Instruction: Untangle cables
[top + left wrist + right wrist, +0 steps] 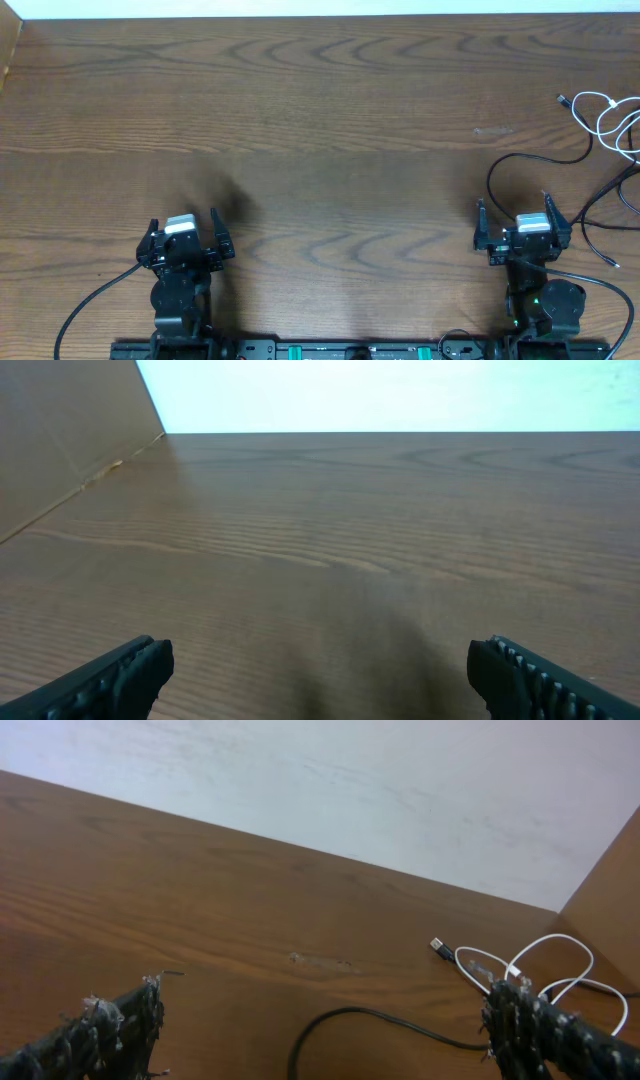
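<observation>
1. While both arms sit at the near edge of the table (320, 120), the cables are bunched at the far-right side, partly cut off by the overhead frame edge.
2. L: left gripper (184, 219) (320, 660) has its jaws spread wide, w/ only bare wood grain between the fingers. It is well apart from the cables, across the table's width.
3. R: right gripper (513, 203) (328, 995) also has its jaws spread wide and grips nothing. It is near the cables but not touching them.
4. White cable (598, 96) (556, 936): loose loops at the right edge, by the black cable's small plug end pointing left.
5. Black cable (540, 158) (400, 1020): a long arc curving from just ahead of the R gripper toward the white loops. It is the first thing in the R gripper's path.
6. Second black cable (584, 222): runs down the right side and ends beside the R arm. Whether it crosses the others I can't tell, as the frame cuts it.
7. Surroundings: brown side panel (60, 450) at the table's left, pale wall (350, 780) behind, a small scuff (490, 130) (320, 958) on the wood ahead of the R gripper.
</observation>
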